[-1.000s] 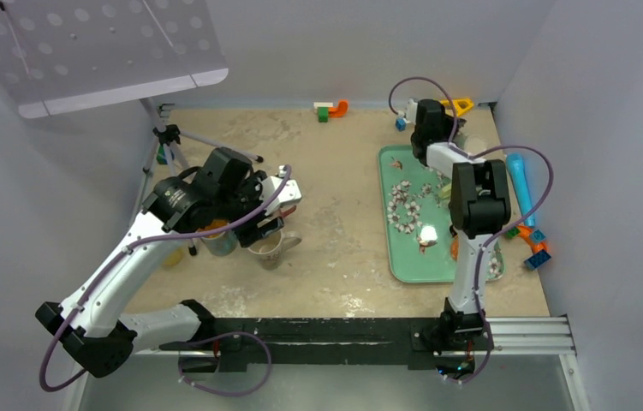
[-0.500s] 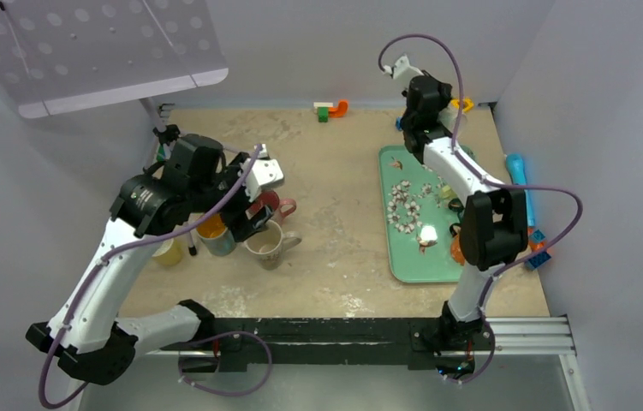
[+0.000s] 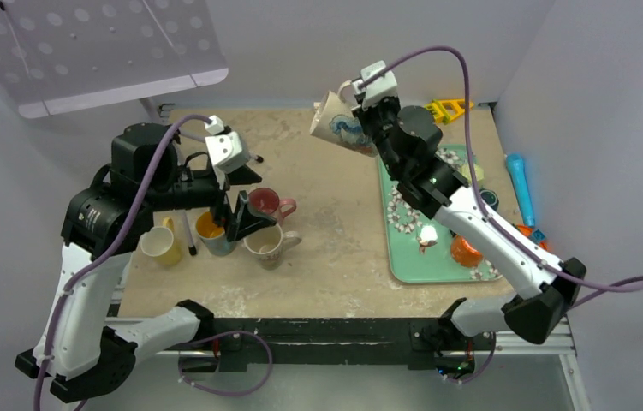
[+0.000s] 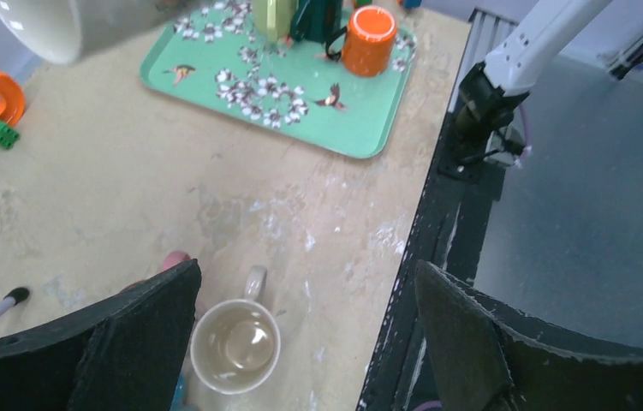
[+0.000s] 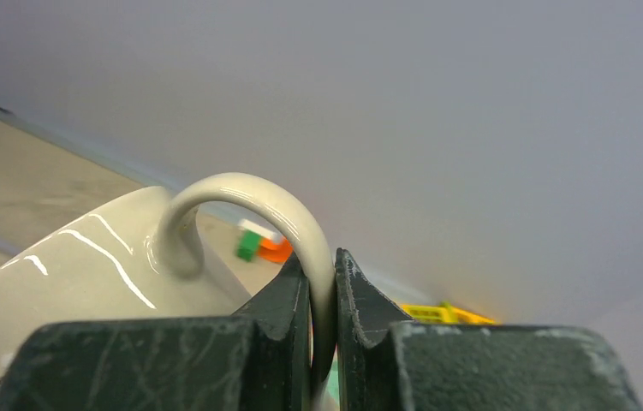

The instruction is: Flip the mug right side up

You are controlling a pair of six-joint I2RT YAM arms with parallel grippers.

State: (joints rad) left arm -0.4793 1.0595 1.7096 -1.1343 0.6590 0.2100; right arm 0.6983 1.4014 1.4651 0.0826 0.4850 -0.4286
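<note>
The right gripper (image 5: pixel 324 282) pinches the handle of the cream mug (image 3: pixel 339 124). The mug hangs tipped in the air over the back of the sandy table (image 3: pixel 343 248), beside the green tray (image 3: pixel 407 267). The left gripper (image 4: pixel 300 330) gapes wide and holds nothing. Grey walls (image 3: pixel 369 43) stand all round.

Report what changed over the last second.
The left hand opened wide and pulled up off the beige mug, leaving it upright. The right hand, shut on the handle, swung the cream mug up and leftward, away from the tray. The red mug and the tray stayed put.
</note>
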